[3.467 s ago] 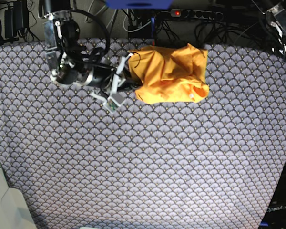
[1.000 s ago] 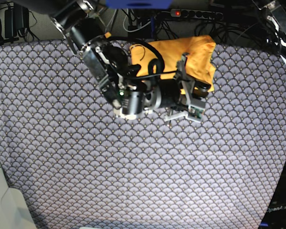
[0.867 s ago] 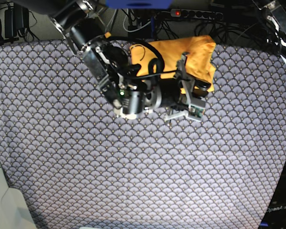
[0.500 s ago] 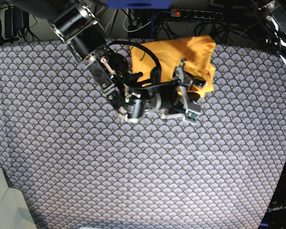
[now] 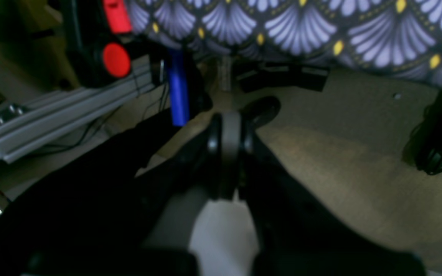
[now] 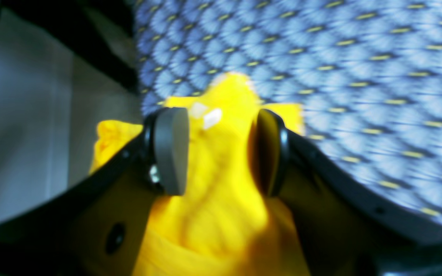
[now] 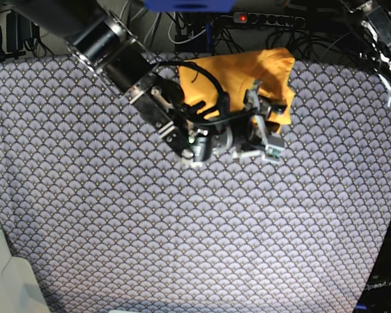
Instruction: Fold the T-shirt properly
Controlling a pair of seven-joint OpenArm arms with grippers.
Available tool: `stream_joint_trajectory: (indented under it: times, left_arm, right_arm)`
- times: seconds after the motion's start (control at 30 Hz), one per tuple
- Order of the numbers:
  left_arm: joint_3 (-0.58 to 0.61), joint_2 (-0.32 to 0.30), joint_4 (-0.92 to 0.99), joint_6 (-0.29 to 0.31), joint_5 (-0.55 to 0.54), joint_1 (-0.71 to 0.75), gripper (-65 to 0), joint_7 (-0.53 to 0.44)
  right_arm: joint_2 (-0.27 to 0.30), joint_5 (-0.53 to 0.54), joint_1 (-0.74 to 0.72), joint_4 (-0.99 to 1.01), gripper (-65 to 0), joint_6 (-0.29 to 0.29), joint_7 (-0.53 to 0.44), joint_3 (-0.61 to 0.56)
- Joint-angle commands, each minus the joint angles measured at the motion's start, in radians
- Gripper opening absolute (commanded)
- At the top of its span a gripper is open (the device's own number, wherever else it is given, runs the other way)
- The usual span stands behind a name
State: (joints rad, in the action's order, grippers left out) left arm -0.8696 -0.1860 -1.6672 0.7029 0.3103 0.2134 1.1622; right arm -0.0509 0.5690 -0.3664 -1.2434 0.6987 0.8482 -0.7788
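The right arm [image 7: 117, 59] comes in from about 10 o'clock and reaches over the scallop-patterned cloth [image 7: 182, 235]. Its right gripper [image 6: 217, 149] has its two pads partly apart, with the T-shirt [image 7: 247, 72] bunched between them (a small white tag [image 6: 207, 115] shows there). The yellow shirt lies at about 12 o'clock. At 2 o'clock, off the cloth's edge, the left gripper [image 5: 226, 134] is pinched closed on nothing.
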Motion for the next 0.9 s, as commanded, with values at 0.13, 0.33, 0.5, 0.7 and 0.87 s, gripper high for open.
stream_joint_trajectory:
  times: [0.13,0.33,0.5,0.7,0.87]
  left_arm:
    - [-0.004,-0.022,-0.018,-0.005,0.01,-0.002,-65.0,-0.003]
    - [-0.003,-0.017,-0.018,-0.005,0.01,-0.004,-65.0,-0.003]
    - [-0.001,-0.017,-0.018,-0.005,0.01,-0.004,-65.0,-0.003]
    - [-0.003,-0.017,-0.018,-0.005,0.016,-0.004,-65.0,-0.003]
    - [-0.003,-0.017,-0.018,-0.005,0.016,-0.004,-65.0,-0.003]
  right_arm:
    - [-0.013,0.019,-0.023,-0.006,-38.4,-0.001,-0.04,-0.001]
    - [-0.011,0.019,-0.036,-0.005,-62.6,-0.001,-0.05,0.003]
    - [-0.007,0.019,-0.038,-0.005,-65.0,-0.001,-0.082,0.003]
    - [-0.013,0.019,-0.066,-0.006,-65.0,-0.001,-0.08,0.002]
    - [-0.013,0.019,-0.098,-0.005,-65.0,-0.001,-0.08,0.005]
